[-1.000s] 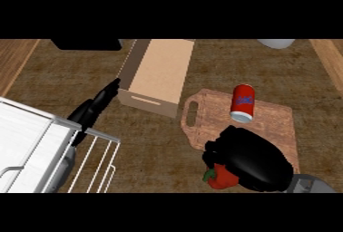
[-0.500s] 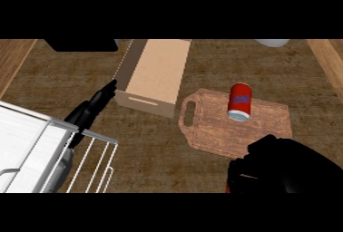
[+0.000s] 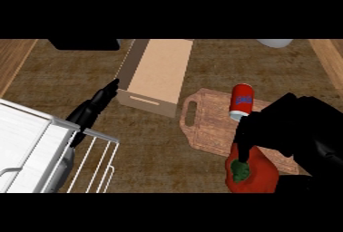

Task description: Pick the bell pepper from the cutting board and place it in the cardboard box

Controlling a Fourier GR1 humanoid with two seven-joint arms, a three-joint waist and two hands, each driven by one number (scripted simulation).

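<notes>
Your right hand (image 3: 295, 131) has its fingers (image 3: 242, 147) curled down over the top of the red bell pepper (image 3: 260, 180), beside its green stem, so you are holding it from above. The pepper sits low in the view, at the near edge of the wooden cutting board (image 3: 211, 131). It looks lifted clear, though the hand hides its underside. A red can (image 3: 242, 100) stands on the board to the right of the open cardboard box (image 3: 157, 68), so carry the pepper high and to the left to clear it. Your left hand (image 3: 90, 111) rests with its fingers straight by the box's near corner, beyond the white wire rack (image 3: 33, 149), out of the path.
</notes>
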